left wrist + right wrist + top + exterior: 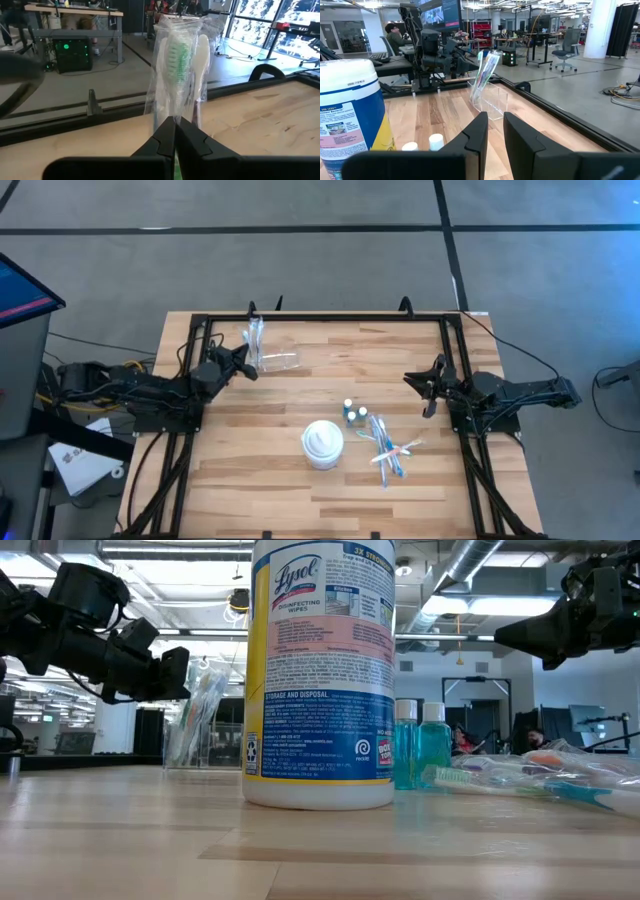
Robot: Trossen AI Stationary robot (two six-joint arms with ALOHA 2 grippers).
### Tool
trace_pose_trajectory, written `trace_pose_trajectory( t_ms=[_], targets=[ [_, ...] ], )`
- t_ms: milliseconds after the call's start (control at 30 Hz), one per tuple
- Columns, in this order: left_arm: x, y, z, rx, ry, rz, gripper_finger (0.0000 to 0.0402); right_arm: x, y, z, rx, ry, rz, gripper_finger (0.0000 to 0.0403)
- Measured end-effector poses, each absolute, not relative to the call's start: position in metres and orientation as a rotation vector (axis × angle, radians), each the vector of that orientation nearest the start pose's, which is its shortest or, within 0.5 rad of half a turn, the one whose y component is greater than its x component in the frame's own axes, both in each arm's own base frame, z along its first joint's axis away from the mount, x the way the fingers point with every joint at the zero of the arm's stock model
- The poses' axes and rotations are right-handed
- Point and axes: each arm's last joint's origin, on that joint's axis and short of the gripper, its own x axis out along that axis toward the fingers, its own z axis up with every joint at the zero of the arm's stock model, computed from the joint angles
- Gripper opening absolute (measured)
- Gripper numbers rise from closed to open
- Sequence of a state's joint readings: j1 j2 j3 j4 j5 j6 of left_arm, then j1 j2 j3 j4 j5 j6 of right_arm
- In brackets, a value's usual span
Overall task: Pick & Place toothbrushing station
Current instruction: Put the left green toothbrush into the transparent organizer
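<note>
A bundle of toothbrushes in clear wrap (pixel 256 338) stands tilted at a clear plastic holder (pixel 280 362) at the far left; the right wrist view shows it in the holder (pixel 492 102). My left gripper (pixel 248 360) is shut on the bundle (pixel 180 65). More pastel toothbrushes (pixel 390 448) lie on the table right of centre, beside three small white-capped blue bottles (pixel 352 413). My right gripper (pixel 430 388) hovers near the right edge, its fingers (pixel 495 132) slightly apart and empty. My left gripper pinches the wrapped toothbrush bundle between its two fingers at the bundle's lower part (pixel 175 111). The fingers come about level from the table's left side. The bundle stands with its brush heads (pixel 177 55) up, above the fingers; its lower end is hidden by the fingers.
A tall white wipes tub (pixel 323 444) stands near the table's middle, close to the bottles. A black frame rail (pixel 330 317) runs round the table's far and side edges. Bare wood lies along the near edge.
</note>
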State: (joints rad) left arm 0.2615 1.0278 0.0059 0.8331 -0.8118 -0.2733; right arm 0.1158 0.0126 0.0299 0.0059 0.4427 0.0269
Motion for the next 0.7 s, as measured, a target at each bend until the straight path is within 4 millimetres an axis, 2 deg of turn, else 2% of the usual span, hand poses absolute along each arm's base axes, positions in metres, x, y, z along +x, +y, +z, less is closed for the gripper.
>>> trace_pose_trajectory(
  t_ms=[233,700],
  targets=[
    [0.1378,0.0586,0.1370,-0.192,0.033,1.087,0.0023,0.0946,-0.0015,0.1733,0.033,-0.027,-0.327,0.0054],
    [0.1387,0.0565,0.1371,-0.190,0.034,1.072,0.0120,0.0946,-0.0015,0.1732,0.033,-0.027,-0.327,0.0054]
  ],
)
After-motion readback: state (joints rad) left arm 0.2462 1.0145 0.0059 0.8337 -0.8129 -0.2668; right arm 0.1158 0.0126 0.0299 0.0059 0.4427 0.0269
